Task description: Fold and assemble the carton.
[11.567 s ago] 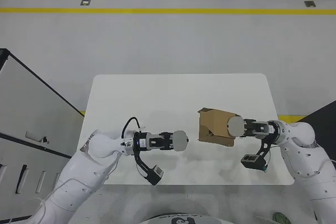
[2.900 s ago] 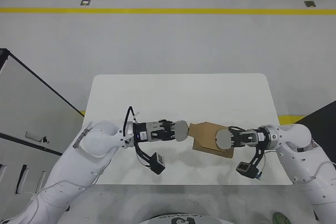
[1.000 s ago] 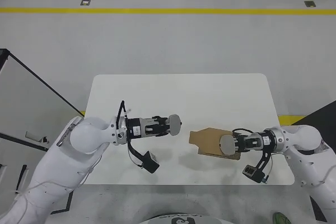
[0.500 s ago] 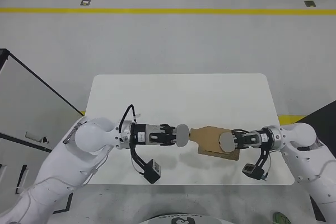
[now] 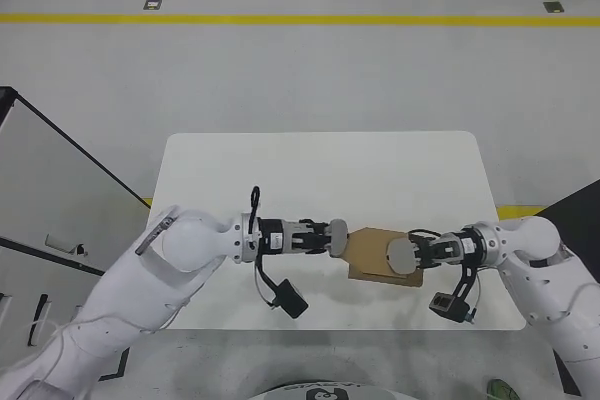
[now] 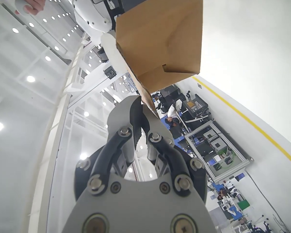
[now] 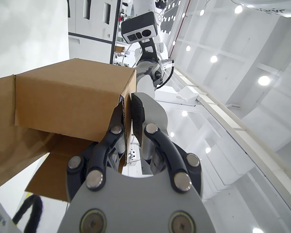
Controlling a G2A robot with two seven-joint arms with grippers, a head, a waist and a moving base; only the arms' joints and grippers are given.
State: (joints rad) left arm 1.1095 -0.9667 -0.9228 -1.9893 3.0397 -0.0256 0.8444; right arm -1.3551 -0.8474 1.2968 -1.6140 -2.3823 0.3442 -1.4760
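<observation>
Setting: pale floor (image 5: 300, 80) with a yellow line (image 5: 300, 18) along the far side; white surface (image 5: 320, 170) with rounded corners in the middle.

Carton (image 5: 378, 255): brown corrugated board, over the surface near the middle of its depth and a little right of the middle. It was slung between the two arms and looked to be off the surface, though contact could not be ruled out.

Carton shape: partly set up. Walls stood at angles to each other, and loose flaps hung open on the side toward the right arm.

Left gripper (image 6: 141, 107): at the carton's left end, jaws nearly together with a thin cardboard edge running between them. I judged this a pinch on that edge.

Right gripper (image 7: 127, 115): at the opposite end, jaws clamped on one wall beside a corner fold, one pad on the outside and the other finger inside.

Why held so: a grip at each end kept the body from collapsing flat and left the creases free to hinge. Pushing or twisting the ends against each other would square it up.

Why this spot: it sat midway between both arms, where each could reach it straight on.

Stage, by my reading: body forming, end flaps not yet tucked.

Risk: thin pinches on single walls could slip or crease the board if it were twisted hard.
</observation>
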